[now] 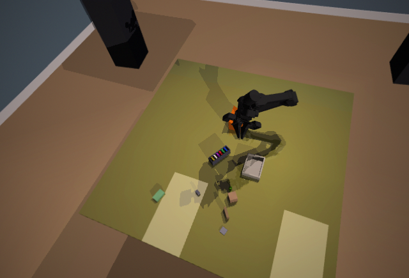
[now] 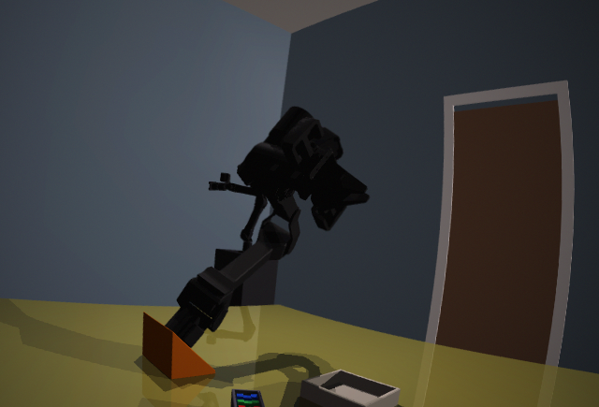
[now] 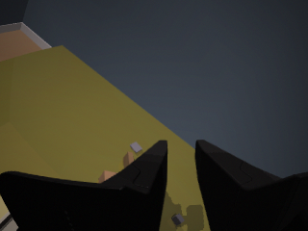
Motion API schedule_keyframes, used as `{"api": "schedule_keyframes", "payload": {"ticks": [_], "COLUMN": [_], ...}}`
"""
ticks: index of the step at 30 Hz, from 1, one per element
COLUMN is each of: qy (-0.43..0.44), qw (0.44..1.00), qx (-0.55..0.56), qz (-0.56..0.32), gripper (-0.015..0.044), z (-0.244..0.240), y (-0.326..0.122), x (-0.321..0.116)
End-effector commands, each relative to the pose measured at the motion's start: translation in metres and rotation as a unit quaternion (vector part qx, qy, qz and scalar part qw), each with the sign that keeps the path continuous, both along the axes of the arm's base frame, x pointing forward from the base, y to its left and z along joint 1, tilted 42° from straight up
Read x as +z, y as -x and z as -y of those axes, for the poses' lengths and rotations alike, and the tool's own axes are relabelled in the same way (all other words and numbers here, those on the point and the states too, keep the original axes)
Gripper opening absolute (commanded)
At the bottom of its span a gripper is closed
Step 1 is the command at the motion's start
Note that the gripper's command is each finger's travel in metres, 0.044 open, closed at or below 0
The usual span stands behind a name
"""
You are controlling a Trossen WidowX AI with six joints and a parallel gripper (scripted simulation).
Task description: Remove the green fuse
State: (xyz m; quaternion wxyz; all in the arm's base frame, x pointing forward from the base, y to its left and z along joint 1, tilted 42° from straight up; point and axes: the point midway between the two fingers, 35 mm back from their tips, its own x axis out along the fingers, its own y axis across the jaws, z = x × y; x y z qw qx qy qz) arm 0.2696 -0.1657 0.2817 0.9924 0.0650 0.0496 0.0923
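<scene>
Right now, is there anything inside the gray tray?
Empty. The tray shows only its bare pale floor in the top view, and the exterior view shows nothing inside either. The gripper carries nothing between its fingers.

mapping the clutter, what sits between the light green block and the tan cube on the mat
In the top view, a small grey block lies between the light green block and the tan cube, touching neither.
</scene>
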Motion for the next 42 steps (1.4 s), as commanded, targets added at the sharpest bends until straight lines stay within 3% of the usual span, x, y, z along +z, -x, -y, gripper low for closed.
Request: {"api": "schedule_keyframes", "payload": {"ticks": [1, 6, 11, 15, 19, 20, 42], "qy": [-0.322, -0.520, -0.654, -0.695, -0.666, -0.657, -0.655], "qw": [0.929, 0.785, 0.568, 0.359, 0.132, 0.106, 0.099], "qx": [-0.058, -0.129, -0.234, -0.335, -0.451, -0.465, -0.468], "qz": [-0.172, -0.312, -0.442, -0.526, -0.580, -0.583, -0.584], "gripper": [0.0072, 0.0072, 0.0072, 0.0072, 0.0072, 0.0072, 0.0072], "z": [0.012, 0.004, -0.018, -0.042, -0.073, -0.076, -0.084], "y": [-0.028, -0.037, -0.026, -0.005, 0.023, 0.027, 0.023], "x": [-0.070, -0.130, -0.189, -0.228, -0.251, -0.253, -0.256]}}
